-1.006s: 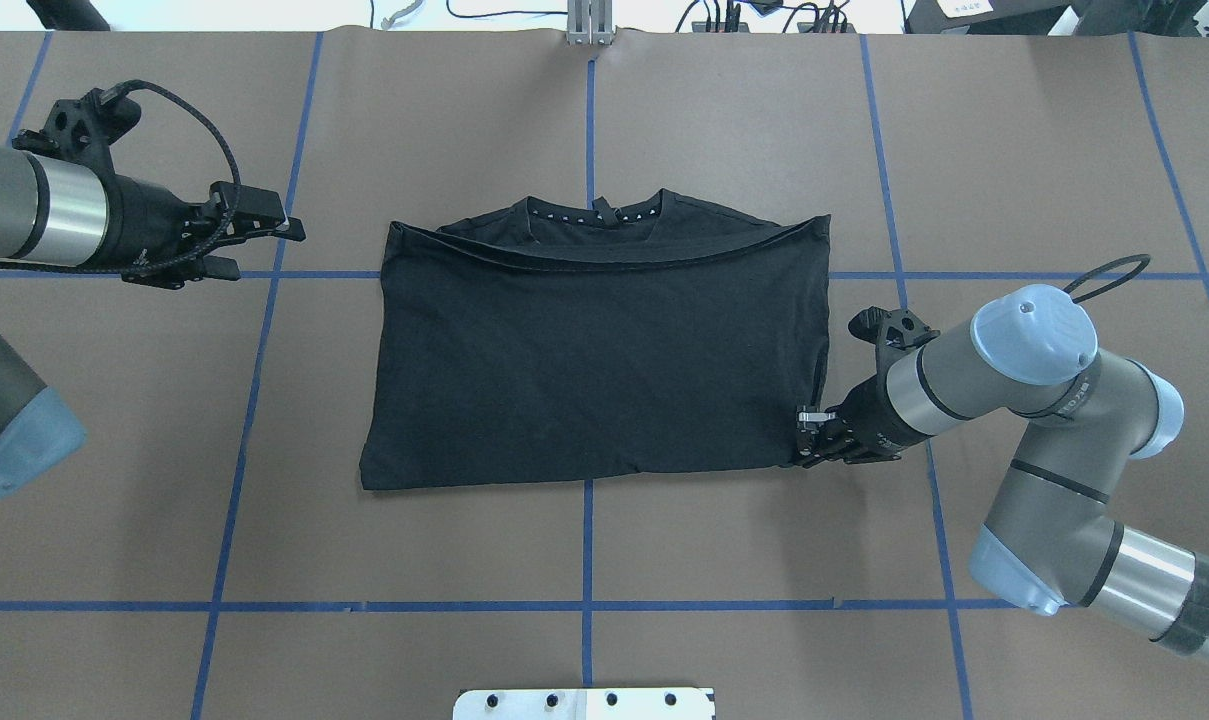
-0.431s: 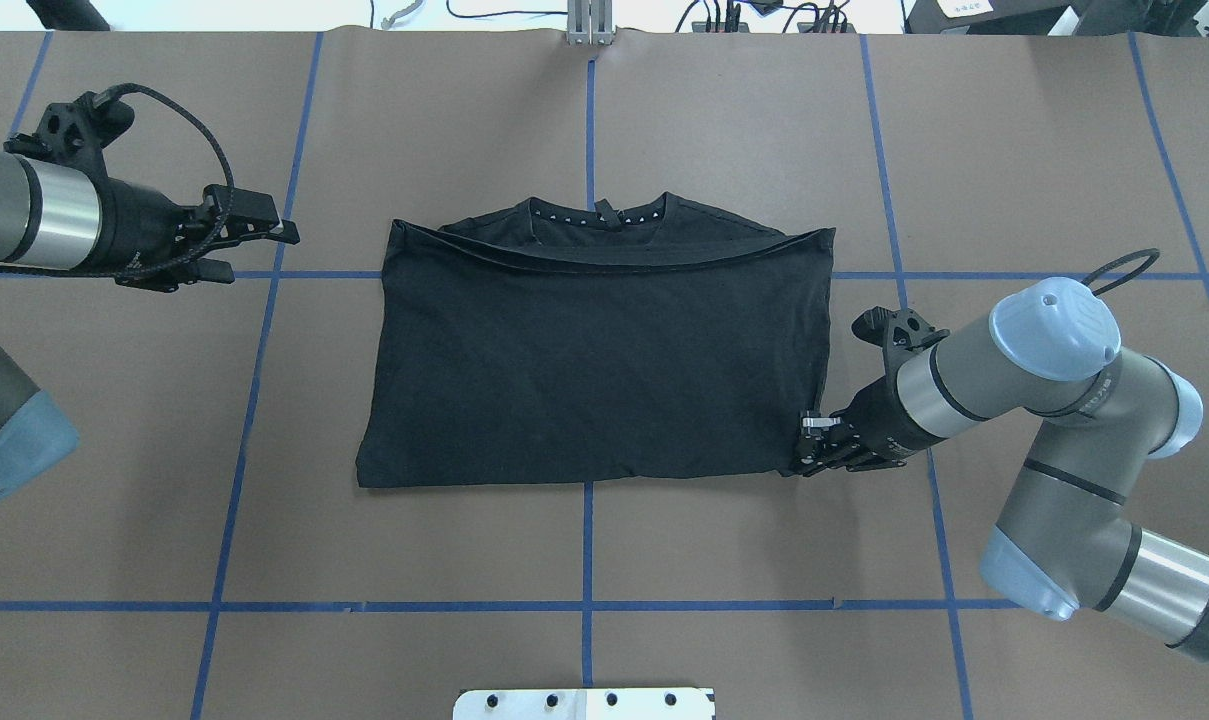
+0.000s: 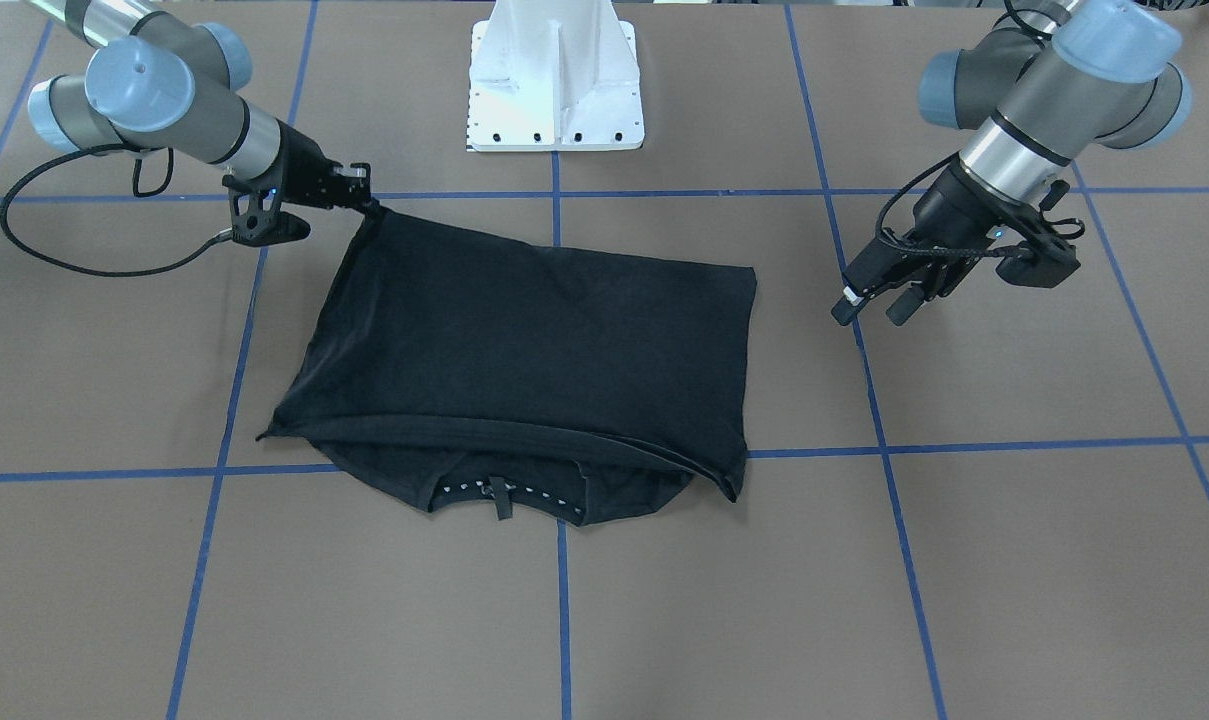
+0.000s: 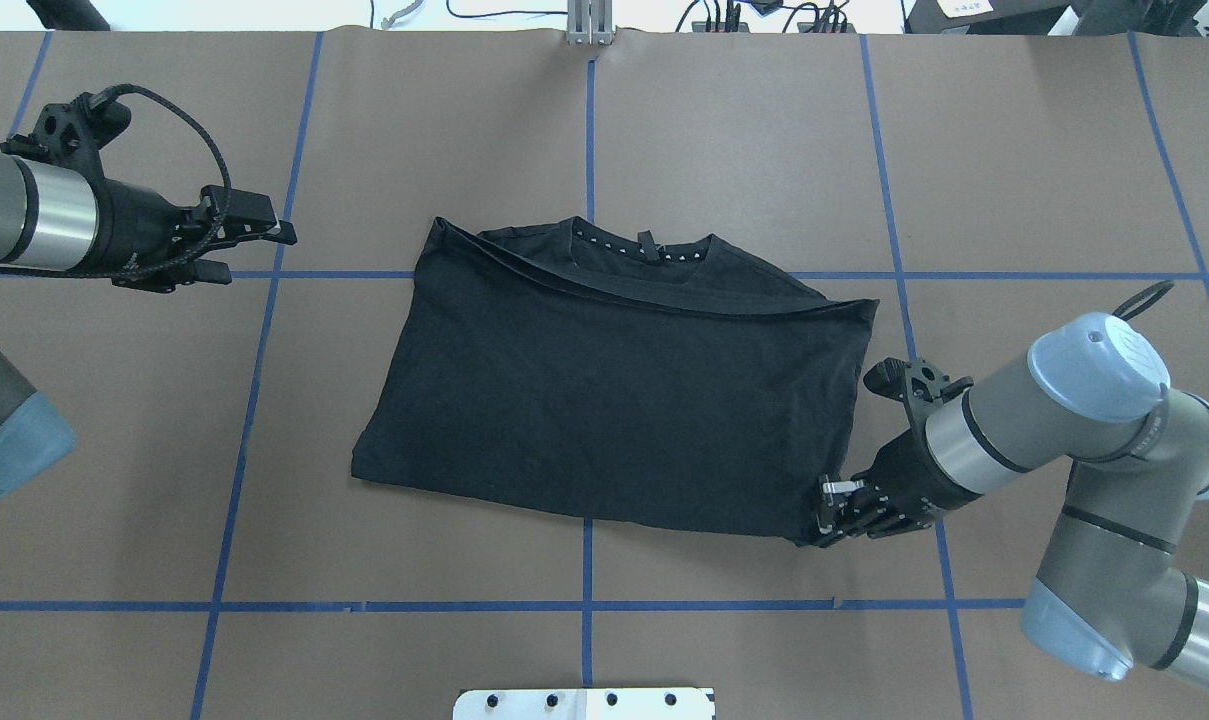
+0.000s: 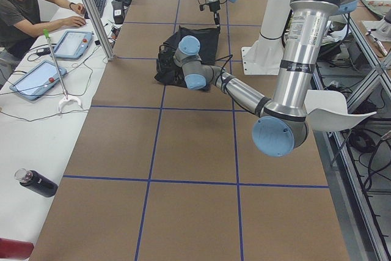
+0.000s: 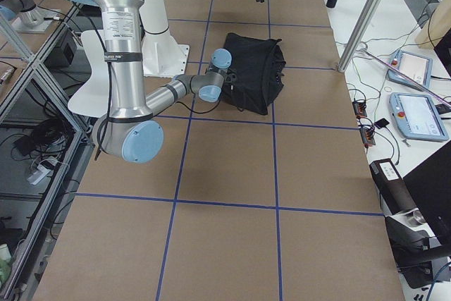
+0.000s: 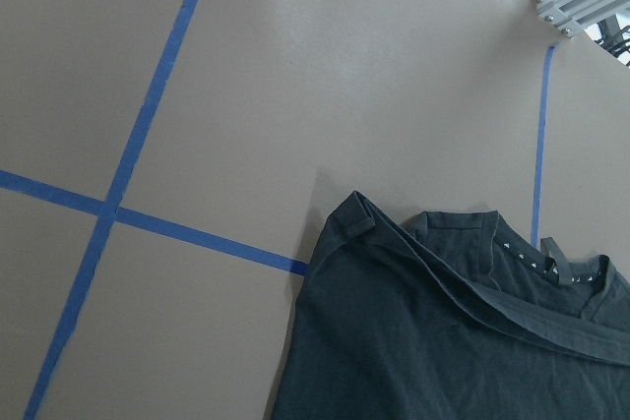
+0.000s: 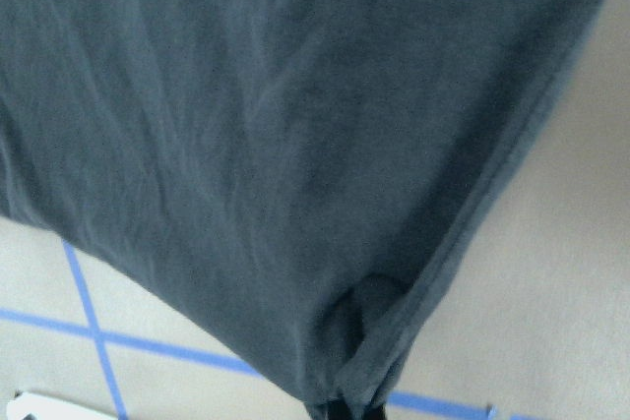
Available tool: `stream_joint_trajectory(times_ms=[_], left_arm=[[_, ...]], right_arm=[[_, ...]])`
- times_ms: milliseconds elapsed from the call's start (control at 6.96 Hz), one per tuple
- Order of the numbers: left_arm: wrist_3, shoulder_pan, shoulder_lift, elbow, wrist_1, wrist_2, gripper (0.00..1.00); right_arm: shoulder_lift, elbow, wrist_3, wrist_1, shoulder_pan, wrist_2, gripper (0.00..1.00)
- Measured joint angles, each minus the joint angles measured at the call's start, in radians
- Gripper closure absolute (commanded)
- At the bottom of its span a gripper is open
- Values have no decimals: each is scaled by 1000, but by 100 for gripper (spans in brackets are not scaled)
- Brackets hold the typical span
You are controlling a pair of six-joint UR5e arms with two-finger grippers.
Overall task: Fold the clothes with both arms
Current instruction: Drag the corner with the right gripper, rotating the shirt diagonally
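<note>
The clothes are one black T-shirt [image 4: 614, 390], folded in half and lying askew on the brown table, collar [image 4: 644, 248] at the far edge. My right gripper [image 4: 822, 525] is shut on its near right corner, which lifts slightly off the table at the gripper [image 3: 369, 203]. The right wrist view is filled with the shirt's fabric [image 8: 295, 145], bunched into a pinch at the bottom edge. My left gripper [image 4: 262, 252] hovers well off the shirt's far left corner, open and holding nothing [image 3: 869, 312]. Its wrist view looks down on that corner of the shirt [image 7: 413, 341].
Blue tape lines [image 4: 588, 560] cross the table in a grid. The white pedestal base [image 3: 556, 80] stands at the robot's edge. A person [image 5: 24, 4] sits at a side bench with tablets [image 5: 73, 44], beside an aluminium post [image 5: 91, 13]. A dark bottle [image 5: 36, 183] lies there.
My right gripper has dragged the shirt's near right corner toward the robot and to the right, so the whole shirt slid and turned askew. The left gripper has barely moved.
</note>
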Motion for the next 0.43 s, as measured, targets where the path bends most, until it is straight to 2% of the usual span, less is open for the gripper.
stream_joint_trajectory(times_ms=[431], left_arm=[[0, 0, 7, -2, 0, 1, 0]], right_arm=[[7, 61, 161, 7, -119, 110, 100]])
